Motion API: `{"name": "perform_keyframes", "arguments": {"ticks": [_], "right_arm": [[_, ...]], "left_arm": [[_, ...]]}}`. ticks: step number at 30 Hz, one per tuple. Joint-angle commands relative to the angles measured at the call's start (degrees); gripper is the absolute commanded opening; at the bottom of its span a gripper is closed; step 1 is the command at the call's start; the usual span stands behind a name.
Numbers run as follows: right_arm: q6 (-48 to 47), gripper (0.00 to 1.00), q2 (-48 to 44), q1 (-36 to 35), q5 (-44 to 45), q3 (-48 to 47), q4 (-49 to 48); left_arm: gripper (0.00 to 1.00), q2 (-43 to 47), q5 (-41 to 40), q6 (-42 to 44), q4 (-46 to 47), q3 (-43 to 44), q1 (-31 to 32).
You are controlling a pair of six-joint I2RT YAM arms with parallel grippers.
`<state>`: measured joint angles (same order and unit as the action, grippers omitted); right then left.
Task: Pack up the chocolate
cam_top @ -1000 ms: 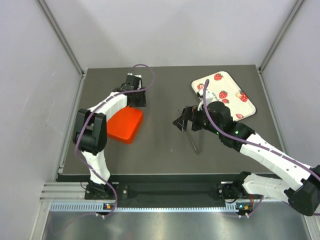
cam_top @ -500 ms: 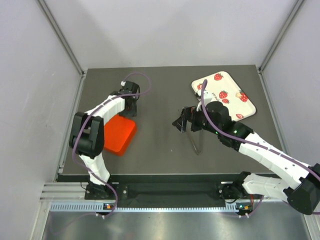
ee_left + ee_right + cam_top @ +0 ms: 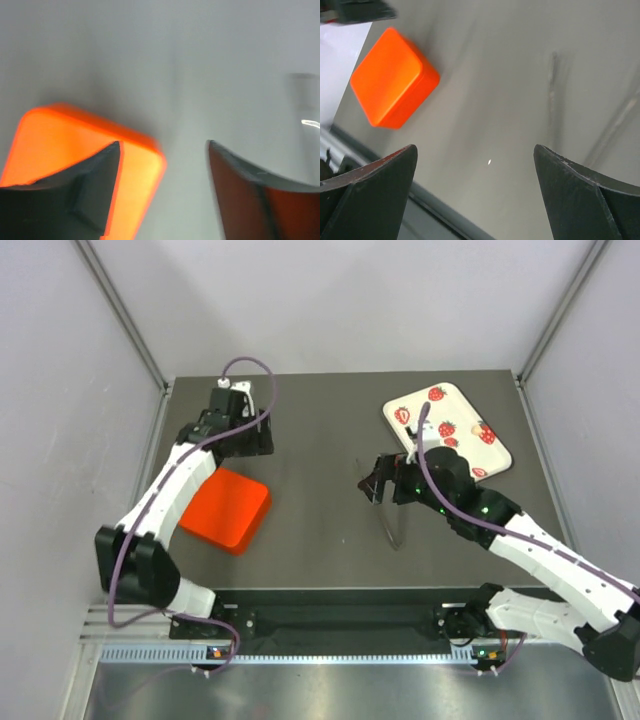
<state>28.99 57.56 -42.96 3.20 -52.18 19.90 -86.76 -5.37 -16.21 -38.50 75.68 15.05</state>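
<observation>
The chocolate is too small to make out; one pale speck (image 3: 472, 427) lies on the bare table near the middle, away from the strawberry-print tray (image 3: 447, 425) at the back right. The orange box (image 3: 225, 510) lies on the table at the left, showing only a smooth face, no compartments. My left gripper (image 3: 250, 440) is open and empty, behind the box and apart from it. In the left wrist view the box (image 3: 75, 145) sits under the left finger (image 3: 95, 175). My right gripper (image 3: 377, 480) is open and empty at mid table, left of the tray. The right wrist view shows the box (image 3: 395, 85) far off.
Grey walls close in the dark table (image 3: 330, 530) on three sides. Thin pale streaks (image 3: 392, 525) mark the table in front of the right gripper. The table's near edge with a metal rail (image 3: 435, 200) shows in the right wrist view.
My left gripper has moved back and to the left, away from the orange box. The box has slid toward the near left. The right gripper has barely moved.
</observation>
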Motion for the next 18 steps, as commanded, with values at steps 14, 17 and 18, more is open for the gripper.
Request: {"name": "perform_keyframes", "arguments": {"ticks": [14,17,18], "right_arm": [[-1.65,1.00,-4.39,0.07,17.62,-7.84,4.79],[-3.06,1.00,-5.00,0.16,19.81,-9.16,4.88],[-3.24,1.00,-5.26,0.07,20.70,-9.34,4.80]], "left_arm": [[0.99,29.72,37.80,-10.78,28.66,-18.55,0.24],[0.99,31.47,37.80,-10.69,28.66,-18.81,0.24],[0.99,32.00,37.80,-10.69,28.66,-18.81,0.24]]}}
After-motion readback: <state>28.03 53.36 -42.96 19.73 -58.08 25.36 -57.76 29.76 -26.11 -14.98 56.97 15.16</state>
